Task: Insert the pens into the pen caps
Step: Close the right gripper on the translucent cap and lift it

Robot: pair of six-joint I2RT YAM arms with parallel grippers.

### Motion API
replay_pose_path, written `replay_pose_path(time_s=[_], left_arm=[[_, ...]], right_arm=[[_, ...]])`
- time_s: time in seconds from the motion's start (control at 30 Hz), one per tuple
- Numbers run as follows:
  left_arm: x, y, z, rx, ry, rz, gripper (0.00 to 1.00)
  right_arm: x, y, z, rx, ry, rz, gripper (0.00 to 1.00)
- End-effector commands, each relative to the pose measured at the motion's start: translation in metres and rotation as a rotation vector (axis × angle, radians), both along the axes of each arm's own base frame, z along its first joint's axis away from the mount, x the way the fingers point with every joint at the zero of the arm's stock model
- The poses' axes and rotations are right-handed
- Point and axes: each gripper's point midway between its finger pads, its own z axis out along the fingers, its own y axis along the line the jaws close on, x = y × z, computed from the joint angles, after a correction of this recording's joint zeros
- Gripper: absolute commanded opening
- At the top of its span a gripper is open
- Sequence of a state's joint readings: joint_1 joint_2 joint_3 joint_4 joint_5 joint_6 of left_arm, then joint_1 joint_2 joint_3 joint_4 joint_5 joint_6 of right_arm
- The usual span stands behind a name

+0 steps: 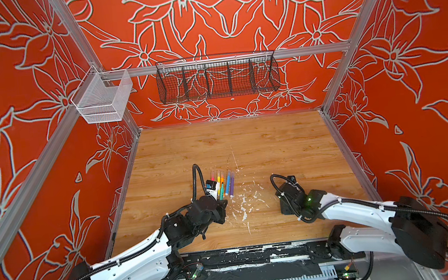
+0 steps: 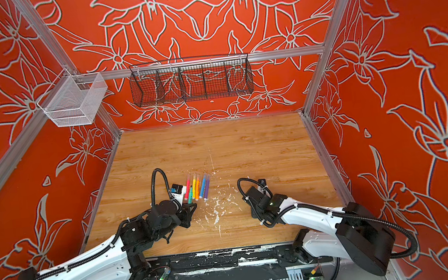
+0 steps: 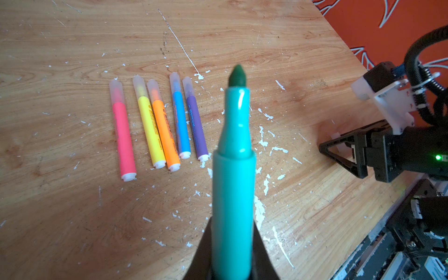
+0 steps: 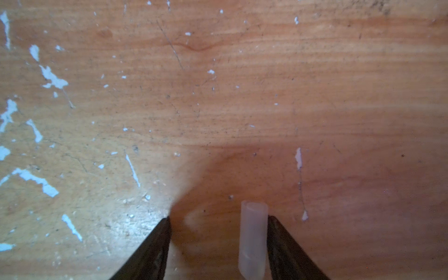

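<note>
My left gripper (image 3: 232,224) is shut on the green pen (image 3: 234,157), whose bare dark-green tip points out over the table; in both top views this pen (image 1: 221,190) (image 2: 190,193) shows over the row. Five pens lie side by side on the wood: pink (image 3: 123,138), yellow (image 3: 150,131), orange (image 3: 164,135), blue (image 3: 180,123) and purple (image 3: 196,126), each with a clear pen cap (image 3: 116,91) over its tip. My right gripper (image 4: 218,218) stands open low over the table. A loose clear pen cap (image 4: 253,237) lies between its jaws, against one finger and apart from the other.
White paint flecks (image 1: 241,204) spot the wooden table between the two arms. A black wire basket (image 1: 217,76) hangs on the back wall and a white mesh basket (image 1: 103,98) on the left rail. A black rail (image 1: 258,253) runs along the table's front edge.
</note>
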State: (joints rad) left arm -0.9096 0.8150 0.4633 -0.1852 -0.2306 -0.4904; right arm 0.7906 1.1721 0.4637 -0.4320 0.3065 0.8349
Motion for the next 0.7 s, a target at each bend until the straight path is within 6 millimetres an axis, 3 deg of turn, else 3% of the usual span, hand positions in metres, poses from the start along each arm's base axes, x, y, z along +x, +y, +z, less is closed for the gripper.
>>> replay_pose_path(time_s=[0.0,0.67], left_arm=[[0.0052,-0.0043,0.0108,-0.024,-0.024,0.003,0.00],[0.0047,-0.0074,0.0126,-0.031,-0.021,-0.009,0.00]], right_arm=[[-0.0076,-0.0157,-0.0049,-0.056,0.027,-0.037,0.59],[-0.0061,-0.0196,-0.0058,-0.078,0.023,-0.057,0.28]])
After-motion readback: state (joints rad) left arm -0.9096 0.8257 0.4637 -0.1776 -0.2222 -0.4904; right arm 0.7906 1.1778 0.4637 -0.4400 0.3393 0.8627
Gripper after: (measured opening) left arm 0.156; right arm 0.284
